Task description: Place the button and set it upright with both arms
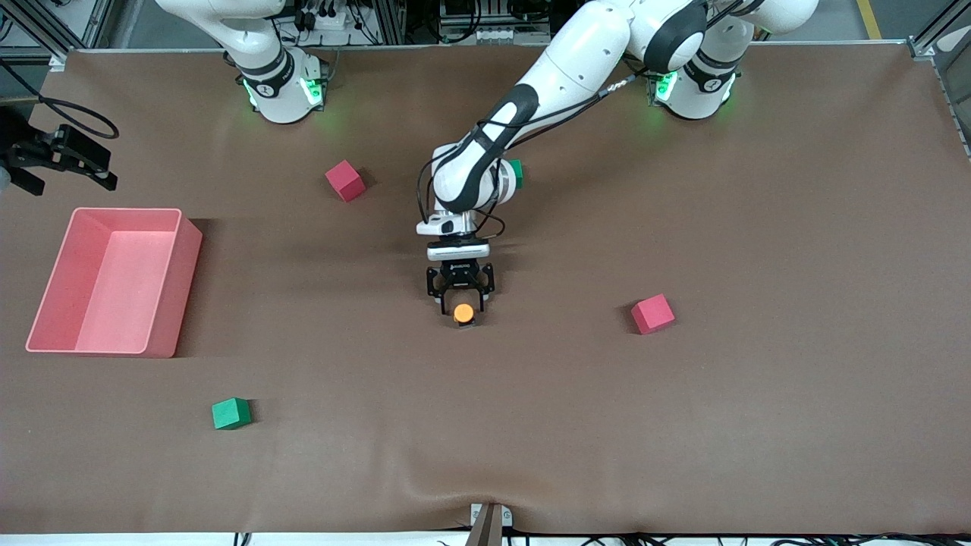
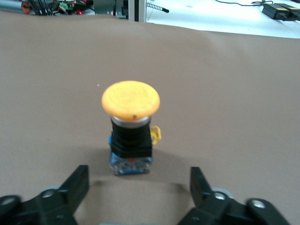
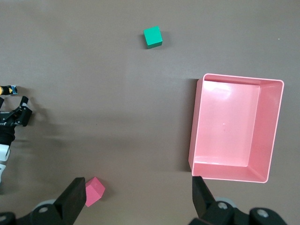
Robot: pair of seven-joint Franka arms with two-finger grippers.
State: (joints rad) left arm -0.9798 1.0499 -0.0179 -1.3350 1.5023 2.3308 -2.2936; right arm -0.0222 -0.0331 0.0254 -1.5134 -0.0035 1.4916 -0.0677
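With its jaws spread wide and nothing between them, the left gripper (image 1: 463,302) sits low at the middle of the table, and the button (image 1: 463,313) stands free just off its fingertips, on the side nearer the front camera. From the left wrist view the button (image 2: 131,126) is upright: orange cap on top, black body below, long axis vertical, resting on the table with clear gaps to both fingers (image 2: 75,187). So the left arm is plainly the nearer one; any next move looks like a straight pull-back that must not clip the cap. Out by its own end of the table, the right gripper (image 3: 136,197) waits up high, jaws open and empty, looking down on the pink bin (image 1: 114,280). That bin holds nothing.
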